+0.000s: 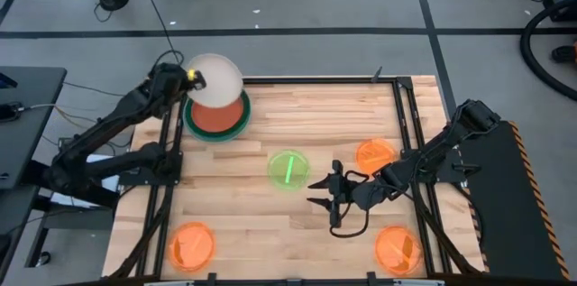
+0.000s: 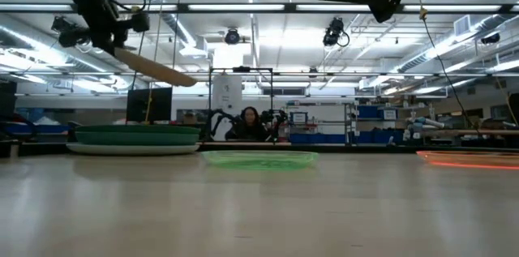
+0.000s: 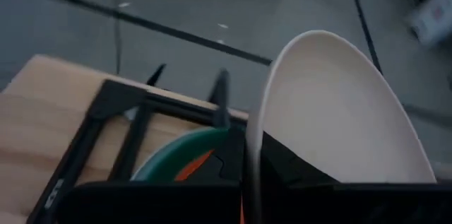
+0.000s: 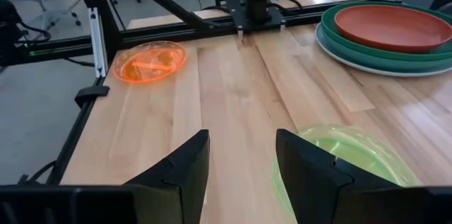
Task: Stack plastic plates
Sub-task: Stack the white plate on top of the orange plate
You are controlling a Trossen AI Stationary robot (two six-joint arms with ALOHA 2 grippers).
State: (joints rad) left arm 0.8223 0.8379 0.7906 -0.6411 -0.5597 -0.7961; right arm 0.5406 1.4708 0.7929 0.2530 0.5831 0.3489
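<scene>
1. On the table's far left corner: one stack of big plates (image 1: 216, 120), with red-orange on top, dark green under it, then teal and a pale rim at the bottom as seen in the right wrist view. The count below the red one is hard to confirm.
2. One cream plate (image 1: 214, 78) is off the table, tilted above the stack's far edge and pinched at its rim by the left gripper (image 1: 192, 77), fingers clenched on it.
3. One small neon-green plate (image 1: 288, 170) lies flat mid-table.
4. Three small orange plates: near left corner (image 1: 191, 244), near right corner (image 1: 398, 248), right edge mid-depth (image 1: 375, 153).
5. The right gripper (image 1: 322, 191) hangs above bare wood just beside the green plate, fingers spread, holding nothing.
6. No readable labels or writing on any plate.
7. One person (image 2: 248, 123) sits far behind the table in the low view.
</scene>
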